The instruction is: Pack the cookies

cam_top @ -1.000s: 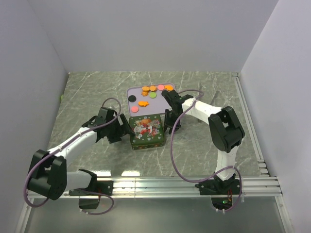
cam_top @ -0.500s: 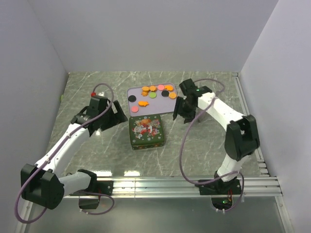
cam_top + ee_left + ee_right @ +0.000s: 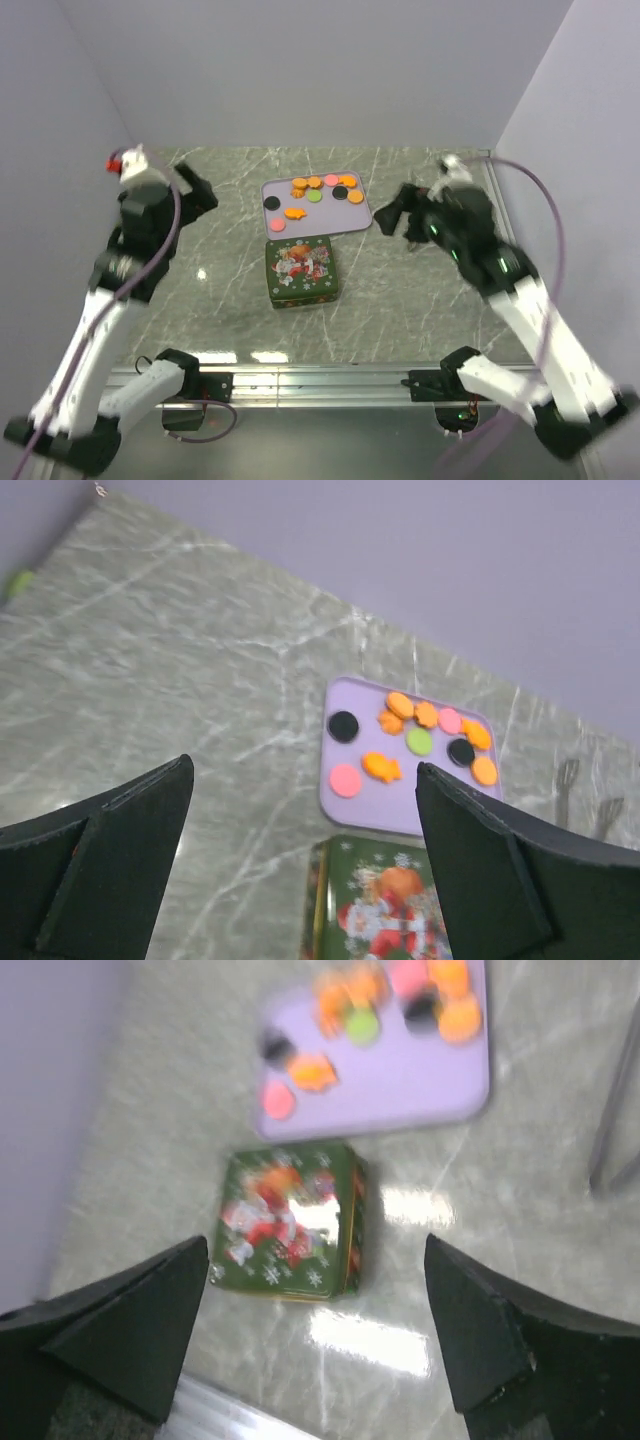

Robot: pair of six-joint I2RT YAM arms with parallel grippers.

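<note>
The cookies [image 3: 322,189] lie loose on a lilac tray [image 3: 325,215] at the back middle: mostly orange rounds, with black, pink and green discs; they show also as cookies [image 3: 420,730] and blurred cookies [image 3: 385,1005]. In front of the tray sits a shut green Christmas tin [image 3: 302,271], tin [image 3: 385,900], tin [image 3: 290,1222]. My left gripper [image 3: 196,190] hangs high at the left, open and empty, left gripper [image 3: 305,772]. My right gripper [image 3: 392,215] is raised at the right of the tray, open and empty, right gripper [image 3: 316,1250].
Grey walls close in the marbled table on the left, back and right. A metal rail [image 3: 330,383] runs along the near edge and another rail [image 3: 512,250] down the right side. A small green object [image 3: 18,581] lies at the far left wall.
Both arms have lifted up and drawn outward from the tin's sides. Both grippers have opened wider, the right one by much more. The tin and tray have stayed put.
</note>
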